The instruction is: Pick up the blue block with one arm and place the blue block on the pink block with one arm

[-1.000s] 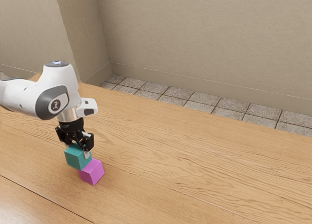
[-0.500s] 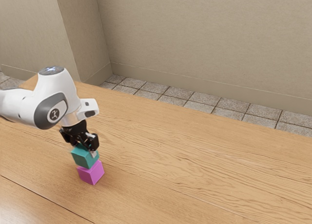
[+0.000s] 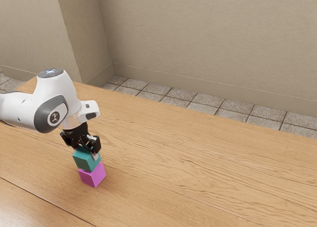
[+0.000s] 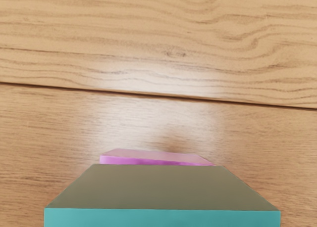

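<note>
Placement stage of a two-block stack. The arm point(image 3: 44, 106) enters from 9 o'clock in the exterior view and bends down to the stack, which lies toward 8 o'clock from that view's centre. The end effector point(image 3: 88, 149) is closed on the upper part of the blue block point(image 3: 86, 160) (rendered teal), with one finger on each of two opposite faces. The high grip leaves the block's lower half and underside free, so the fingers stay above the pink block point(image 3: 92, 176).

The blue block is held just above the pink block, not yet resting on it. It is turned slightly about the vertical, so its corners do not line up with those below. In the wrist view a thin band of the pink block point(image 4: 153, 158) shows past the far edge of the blue block's top face point(image 4: 163, 197). The overlap therefore looks large but not exact.

The pink block sits flat on the wooden tabletop point(image 3: 198, 158), well apart from the tiled floor point(image 3: 223, 108) at 1 o'clock. Judged from this, what remains is to lower the blue block the last bit onto the pink one, then release and withdraw straight up, since a sideways pull could drag the upper block off.
</note>
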Robot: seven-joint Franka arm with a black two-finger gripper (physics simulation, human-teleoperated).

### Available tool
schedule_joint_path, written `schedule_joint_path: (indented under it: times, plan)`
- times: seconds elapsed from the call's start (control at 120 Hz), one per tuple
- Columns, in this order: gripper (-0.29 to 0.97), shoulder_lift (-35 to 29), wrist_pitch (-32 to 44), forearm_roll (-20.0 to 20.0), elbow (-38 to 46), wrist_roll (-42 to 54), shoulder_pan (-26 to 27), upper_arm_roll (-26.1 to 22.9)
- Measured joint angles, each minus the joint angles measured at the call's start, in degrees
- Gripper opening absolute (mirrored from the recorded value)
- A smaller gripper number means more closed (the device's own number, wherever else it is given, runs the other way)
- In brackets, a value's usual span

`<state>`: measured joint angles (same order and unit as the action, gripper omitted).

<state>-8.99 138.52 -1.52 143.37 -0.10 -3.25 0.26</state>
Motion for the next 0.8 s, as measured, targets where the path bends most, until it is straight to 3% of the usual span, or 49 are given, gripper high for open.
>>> schedule_joint_path:
  times: [0.8]
  plan:
    - [0.39, 0.74, -0.05, 0.05, -0.03, -0.09, -0.09, 0.18]
